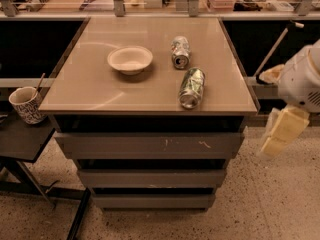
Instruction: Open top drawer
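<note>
Top drawer (150,145) sits shut just under the table (90,91) top, its face running side to side, while the gripper (281,133) hangs apart beyond its right end, jaws open.

Top drawer (150,145): wide grey face panel without a handle, small pale scratches right of centre; upright, directly beneath the desk (100,91) front edge, appearing pushed in. Tool (277,136): right of the desk, apart from it.
</note>
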Robot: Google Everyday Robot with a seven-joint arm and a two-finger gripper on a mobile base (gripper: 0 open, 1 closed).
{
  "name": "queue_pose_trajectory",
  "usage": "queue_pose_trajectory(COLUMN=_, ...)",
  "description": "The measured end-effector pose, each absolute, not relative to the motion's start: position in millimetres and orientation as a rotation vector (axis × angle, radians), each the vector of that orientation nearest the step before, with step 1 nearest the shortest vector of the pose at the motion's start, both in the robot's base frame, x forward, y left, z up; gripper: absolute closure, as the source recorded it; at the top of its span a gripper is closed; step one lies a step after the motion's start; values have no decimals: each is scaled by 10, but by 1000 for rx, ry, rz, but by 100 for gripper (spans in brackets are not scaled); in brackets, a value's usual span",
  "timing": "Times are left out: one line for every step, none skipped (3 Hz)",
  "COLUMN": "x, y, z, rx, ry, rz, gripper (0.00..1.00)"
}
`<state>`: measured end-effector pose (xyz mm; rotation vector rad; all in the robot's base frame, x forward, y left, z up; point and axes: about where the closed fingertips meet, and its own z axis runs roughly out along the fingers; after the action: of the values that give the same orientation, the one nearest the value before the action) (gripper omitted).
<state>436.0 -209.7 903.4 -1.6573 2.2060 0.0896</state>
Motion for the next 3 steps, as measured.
queue_pose_trajectory(x=4457, y=-2025, z=8387, rx=-1578, ry=2194, rz=235, gripper=0)
queue_pose_trajectory(x=4660, y=-1900, z=7775, rx=-1517, ry=2155, rz=285, gripper=0)
queue_pose_trajectory(x=4659, y=-1900, z=7776, rx=-1517, ry=2155, rz=285, gripper=0)
